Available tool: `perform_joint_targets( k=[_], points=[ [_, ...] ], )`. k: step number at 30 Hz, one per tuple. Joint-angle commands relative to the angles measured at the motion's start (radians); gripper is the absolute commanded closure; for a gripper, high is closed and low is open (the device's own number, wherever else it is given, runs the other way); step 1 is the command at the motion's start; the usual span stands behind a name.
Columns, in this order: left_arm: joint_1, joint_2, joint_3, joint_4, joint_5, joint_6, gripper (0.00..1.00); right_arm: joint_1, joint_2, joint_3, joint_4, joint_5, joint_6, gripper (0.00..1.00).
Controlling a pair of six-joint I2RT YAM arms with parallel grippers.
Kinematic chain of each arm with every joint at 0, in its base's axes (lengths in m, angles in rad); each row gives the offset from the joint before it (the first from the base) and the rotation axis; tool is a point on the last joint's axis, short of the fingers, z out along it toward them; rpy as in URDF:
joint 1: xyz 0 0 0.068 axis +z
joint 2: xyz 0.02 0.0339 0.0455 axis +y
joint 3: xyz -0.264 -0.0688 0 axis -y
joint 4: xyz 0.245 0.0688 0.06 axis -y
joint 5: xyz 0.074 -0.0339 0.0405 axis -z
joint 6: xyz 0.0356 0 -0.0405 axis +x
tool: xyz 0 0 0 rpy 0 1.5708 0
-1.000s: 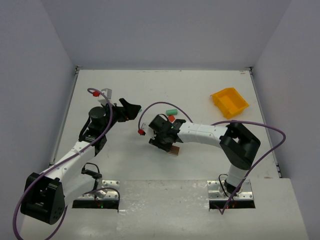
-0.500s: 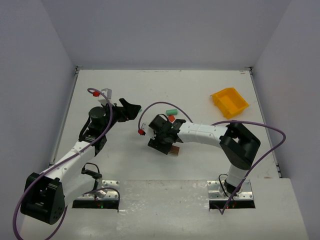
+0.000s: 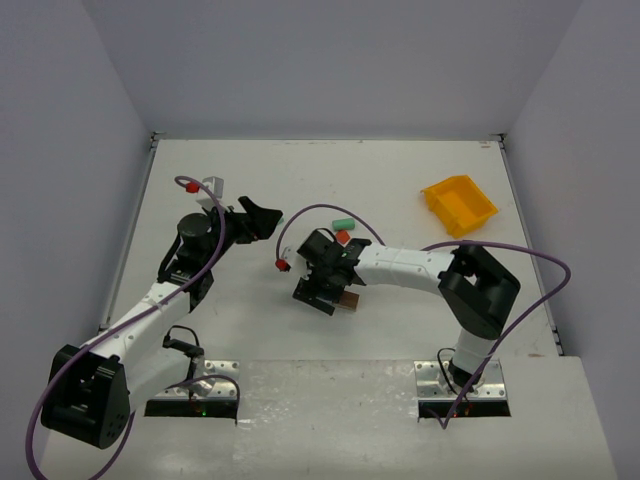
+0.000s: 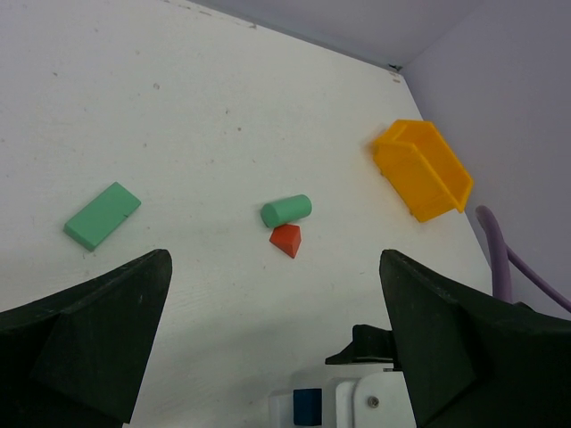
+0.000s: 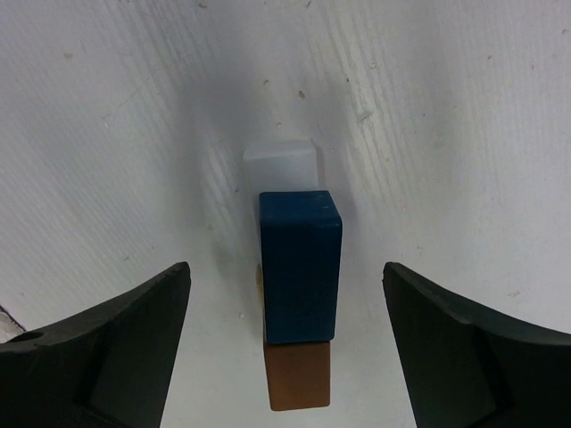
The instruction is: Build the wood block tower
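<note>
In the right wrist view a dark blue block (image 5: 301,266) stands on a brown block (image 5: 299,388), with a pale white piece (image 5: 281,165) showing just beyond them. My right gripper (image 5: 285,267) is open, its fingers wide on either side of the blue block and not touching it. From above, that gripper (image 3: 325,285) hangs over the brown block (image 3: 348,300) at mid-table. My left gripper (image 4: 275,257) is open and holds nothing. Ahead of it lie a red wedge (image 4: 287,240), a mint green cylinder (image 4: 286,210) and a flat mint green block (image 4: 103,215).
A yellow plastic bin (image 3: 458,205) sits at the back right, also seen from the left wrist (image 4: 421,169). Purple cables loop over both arms. Grey walls close in the table on three sides.
The right gripper's jaws have spread wide apart, letting go of the blue block, which stays on the brown one. The left arm has not moved.
</note>
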Motion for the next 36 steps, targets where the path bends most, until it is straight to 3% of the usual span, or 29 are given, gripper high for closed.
perform_joint_targets(
  k=[1, 11, 20, 36],
  points=[
    [0.0, 0.001, 0.01, 0.052, 0.01, 0.001, 0.0, 0.006, 0.008, 0.034, 0.015, -0.022, -0.002, 0.01],
    [0.0, -0.01, 0.01, 0.042, -0.004, -0.001, 0.0, 0.006, 0.001, 0.023, 0.04, -0.079, -0.003, 0.01],
    [-0.001, -0.05, 0.021, -0.059, -0.209, -0.042, 0.0, 0.008, -0.01, 0.014, 0.045, -0.097, -0.003, 0.01],
    [0.0, -0.01, 0.037, -0.063, -0.196, -0.04, 0.0, 0.006, -0.028, 0.009, 0.034, -0.128, -0.003, 0.01]
  ],
)
